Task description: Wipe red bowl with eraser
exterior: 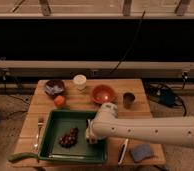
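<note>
The red bowl (103, 93) stands upright on the wooden table (140, 112), behind the green tray (57, 117), with nothing in it. My gripper (91, 136) reaches down into the right side of the tray, just right of a bunch of dark grapes (68, 137), and it is shut. The white arm (150, 131) comes in from the right. The eraser is hidden; the gripper covers the spot it points at, so I cannot tell whether it holds anything.
A purplish bowl (54, 86), a white cup (80, 81) and an orange fruit (59, 100) sit at the back left. A dark cup (128, 99) stands right of the red bowl. A blue-grey sponge (141, 152) and a brush (123, 150) lie front right, a fork (39, 132) left of the tray.
</note>
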`<state>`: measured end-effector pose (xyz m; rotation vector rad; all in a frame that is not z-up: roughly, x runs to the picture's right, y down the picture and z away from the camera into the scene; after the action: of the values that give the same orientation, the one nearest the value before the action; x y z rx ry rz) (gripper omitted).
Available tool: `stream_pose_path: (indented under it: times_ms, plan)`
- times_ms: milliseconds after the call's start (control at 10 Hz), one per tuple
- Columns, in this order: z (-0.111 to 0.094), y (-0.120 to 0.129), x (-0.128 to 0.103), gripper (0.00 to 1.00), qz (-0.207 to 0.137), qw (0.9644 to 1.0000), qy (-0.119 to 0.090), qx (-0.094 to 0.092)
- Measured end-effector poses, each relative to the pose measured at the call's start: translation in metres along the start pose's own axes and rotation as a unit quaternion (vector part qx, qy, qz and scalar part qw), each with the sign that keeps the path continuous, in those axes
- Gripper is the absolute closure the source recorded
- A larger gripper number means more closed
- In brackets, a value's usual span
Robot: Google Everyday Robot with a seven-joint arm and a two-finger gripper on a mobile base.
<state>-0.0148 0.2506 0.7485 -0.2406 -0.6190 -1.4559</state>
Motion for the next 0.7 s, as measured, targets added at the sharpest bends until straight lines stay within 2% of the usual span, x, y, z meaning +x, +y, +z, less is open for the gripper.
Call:
stream_pose_path:
  times_ms: [200, 400, 700]
  plan:
    - [-0.025, -0.007, 0.008, 1.0, 0.007, 0.9993, 0.014, 0.034]
    - [-0.05, -0.01, 0.023, 1.0, 0.022, 0.997, 0.031, 0.068]
    - [-0.068, 0.003, 0.046, 1.0, 0.054, 0.9923, 0.049, 0.1]
